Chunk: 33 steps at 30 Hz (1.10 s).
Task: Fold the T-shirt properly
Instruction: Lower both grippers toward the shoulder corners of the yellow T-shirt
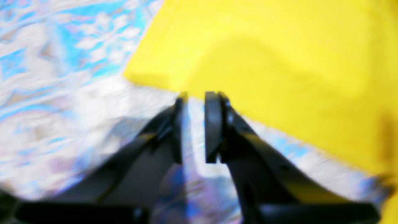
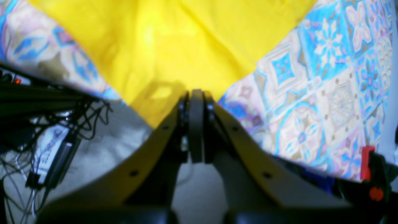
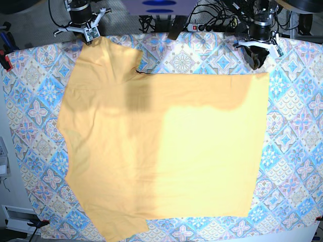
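Covering the whole table, the blue-pink patterned tablecloth (image 3: 295, 126) lies under the yellow T-shirt (image 3: 166, 151), which is spread flat across the middle. My left gripper (image 1: 196, 96) hangs at the shirt's edge, jaws slightly apart and empty. My right gripper (image 2: 196, 93) is pressed together, empty, above a shirt corner. Cables (image 3: 212, 17) crowd the far edge.
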Each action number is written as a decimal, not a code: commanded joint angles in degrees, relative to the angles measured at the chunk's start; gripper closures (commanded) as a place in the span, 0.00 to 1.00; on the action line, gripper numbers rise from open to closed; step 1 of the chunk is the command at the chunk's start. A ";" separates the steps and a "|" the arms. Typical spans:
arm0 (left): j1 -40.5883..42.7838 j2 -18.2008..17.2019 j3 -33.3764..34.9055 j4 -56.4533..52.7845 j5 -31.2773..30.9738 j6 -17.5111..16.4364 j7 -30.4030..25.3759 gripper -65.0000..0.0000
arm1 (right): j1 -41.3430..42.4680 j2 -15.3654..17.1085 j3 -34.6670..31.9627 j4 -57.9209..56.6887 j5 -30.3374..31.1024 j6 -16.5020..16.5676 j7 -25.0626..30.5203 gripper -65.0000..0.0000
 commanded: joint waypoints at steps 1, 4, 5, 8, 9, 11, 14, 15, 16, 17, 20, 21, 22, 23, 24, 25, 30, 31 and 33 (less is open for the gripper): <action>0.54 -1.47 0.11 0.88 -2.13 -0.23 -1.32 0.81 | -0.28 0.25 0.14 1.56 -0.07 -0.73 1.35 1.00; -1.04 -4.54 1.34 0.88 -11.80 -0.23 -1.14 0.78 | -0.28 0.25 0.14 1.56 -0.07 -0.73 1.35 1.00; -1.66 -5.16 1.60 0.88 -14.79 -0.23 0.00 0.77 | -0.28 0.25 0.14 1.56 -0.07 -0.73 1.35 1.00; -3.07 -6.30 0.55 0.88 -21.65 -0.23 7.03 0.72 | -0.28 0.25 0.14 1.56 -0.07 -0.73 1.35 1.00; -3.51 -6.13 -0.16 0.79 -23.49 -0.23 9.05 0.70 | -0.28 0.25 0.23 1.56 -0.07 -0.73 1.35 1.00; -3.86 -5.51 -2.27 0.61 -26.92 -0.23 11.78 0.66 | -0.28 0.25 0.23 1.56 -0.07 -0.73 1.35 1.00; -3.95 -3.49 -4.29 0.61 -30.70 -0.23 12.66 0.62 | -0.28 0.25 0.31 1.56 -0.07 -0.73 1.35 1.00; -3.95 -3.22 -4.47 0.61 -31.93 -0.23 12.66 0.61 | -0.28 0.25 0.31 1.56 -0.07 -0.73 1.35 1.00; -3.95 -3.14 -4.47 0.52 -32.99 -0.23 12.66 0.61 | -0.28 0.25 0.31 1.56 -0.07 -0.73 1.35 1.00; -4.03 -3.14 -4.47 0.44 -33.87 -0.23 12.66 0.61 | -0.28 0.25 0.31 1.56 -0.07 -0.73 1.35 1.00; -4.56 -3.14 -4.38 -1.50 -37.47 -0.23 12.66 0.61 | -0.28 0.25 0.31 1.56 -0.07 -0.73 1.35 1.00; -5.18 -3.14 -4.38 -2.38 -39.06 -0.23 12.75 0.61 | -0.28 0.25 0.31 1.56 -0.07 -0.73 1.35 1.00; -5.53 -3.14 -4.29 -3.43 -39.35 -0.23 13.10 0.61 | -0.28 0.25 0.31 1.56 -0.07 -0.73 1.35 1.00; -5.79 -3.14 -4.29 -4.66 -39.35 -0.23 14.07 0.61 | -0.28 0.25 0.31 1.56 -0.07 -0.73 1.35 1.00; -6.06 -3.14 -4.38 -5.63 -39.35 -0.23 14.94 0.61 | -0.28 0.25 0.31 1.56 -0.07 -0.73 1.35 1.00; -6.41 -3.22 -4.38 -6.24 -39.35 -0.23 15.21 0.61 | -0.28 0.25 0.31 1.56 -0.07 -0.73 1.35 1.00; -7.20 -3.22 -4.38 -7.21 -39.35 -0.23 15.30 0.62 | -0.28 0.25 0.23 1.56 -0.07 -0.73 1.35 1.00; -7.29 -3.22 -4.47 -7.21 -39.35 -0.23 15.30 0.62 | -0.28 0.25 0.23 1.56 -0.07 -0.73 1.35 1.00; -7.90 -3.22 -4.47 -7.39 -39.35 -0.15 15.30 0.62 | -0.28 0.25 0.23 1.56 -0.07 -0.73 1.35 1.00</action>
